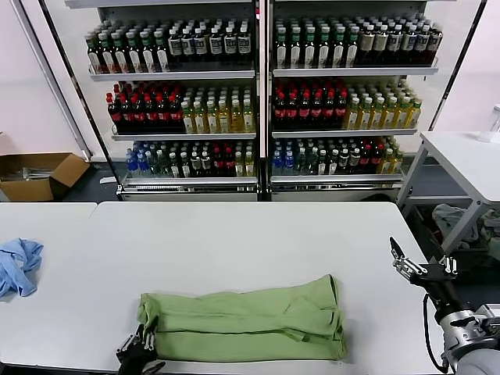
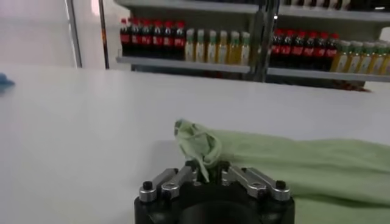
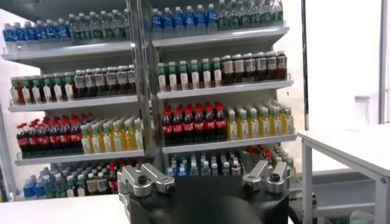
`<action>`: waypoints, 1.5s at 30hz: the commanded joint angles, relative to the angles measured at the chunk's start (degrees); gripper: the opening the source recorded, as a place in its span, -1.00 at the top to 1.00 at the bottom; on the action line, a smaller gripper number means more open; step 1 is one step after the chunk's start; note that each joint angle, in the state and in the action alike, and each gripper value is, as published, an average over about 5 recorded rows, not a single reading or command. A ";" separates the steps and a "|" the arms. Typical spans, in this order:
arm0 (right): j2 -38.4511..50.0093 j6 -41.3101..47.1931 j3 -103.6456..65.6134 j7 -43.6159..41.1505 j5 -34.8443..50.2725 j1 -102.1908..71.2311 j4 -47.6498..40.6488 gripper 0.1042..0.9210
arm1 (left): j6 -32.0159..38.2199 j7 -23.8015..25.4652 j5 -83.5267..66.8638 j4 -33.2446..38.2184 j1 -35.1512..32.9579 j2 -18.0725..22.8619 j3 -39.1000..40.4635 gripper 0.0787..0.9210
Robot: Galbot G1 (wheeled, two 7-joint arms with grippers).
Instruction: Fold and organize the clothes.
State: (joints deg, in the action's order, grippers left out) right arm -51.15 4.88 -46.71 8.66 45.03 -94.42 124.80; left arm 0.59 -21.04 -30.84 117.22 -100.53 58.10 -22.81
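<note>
Far left on the bench (image 1: 234, 226), a blue cloth (image 1: 19, 264), apart from the work. Left end effector (image 1: 141, 350) at the near edge, closing on the left corner of the green shirt (image 1: 250, 319), probably to lift or drag it for another fold. Shirt lying folded into a long band near the front edge. Right end effector (image 1: 408, 264) spread apart, raised off to the right, seemingly waiting clear.

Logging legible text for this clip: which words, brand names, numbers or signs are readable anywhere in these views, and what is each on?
None can be read.
Bottle labels on the shelves: too small and blurred in all three views.
Green shirt: folded, no print or lettering showing; the left gripper is closing on its corner.
Cardboard box: no legible marking.
Right gripper: no marking visible.
</note>
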 commanded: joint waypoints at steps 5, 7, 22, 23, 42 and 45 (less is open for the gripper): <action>0.22 -0.24 0.90 0.31 -0.52 1.05 -0.08 -0.76 | 2.20 -3.78 1.10 0.76 0.16 -4.73 -15.36 0.87; 0.26 -0.28 1.00 0.32 -0.52 1.13 -0.17 -0.76 | 0.42 -4.81 -1.09 0.84 0.08 -5.40 -20.40 0.95; 0.17 -0.19 1.54 0.51 -1.05 1.43 0.11 -0.76 | -2.34 -4.97 3.49 19.78 -7.78 -2.38 -23.48 0.96; 0.13 -0.19 1.48 0.50 -1.14 1.30 0.19 -0.76 | -2.43 -4.36 4.17 21.09 -7.75 -2.34 -19.75 0.96; -0.54 -0.21 1.55 0.44 -2.33 1.13 0.79 -0.76 | -5.12 2.71 17.73 9.35 8.74 -1.01 18.74 0.96; -0.62 -0.14 1.91 0.44 -2.67 1.29 0.94 -0.76 | -6.08 2.66 17.24 6.93 10.94 -0.37 20.23 0.96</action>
State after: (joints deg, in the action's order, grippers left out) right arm -51.79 4.66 -45.21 9.09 42.61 -93.29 125.57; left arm -3.99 -20.13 -17.83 129.81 -96.55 56.85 -16.60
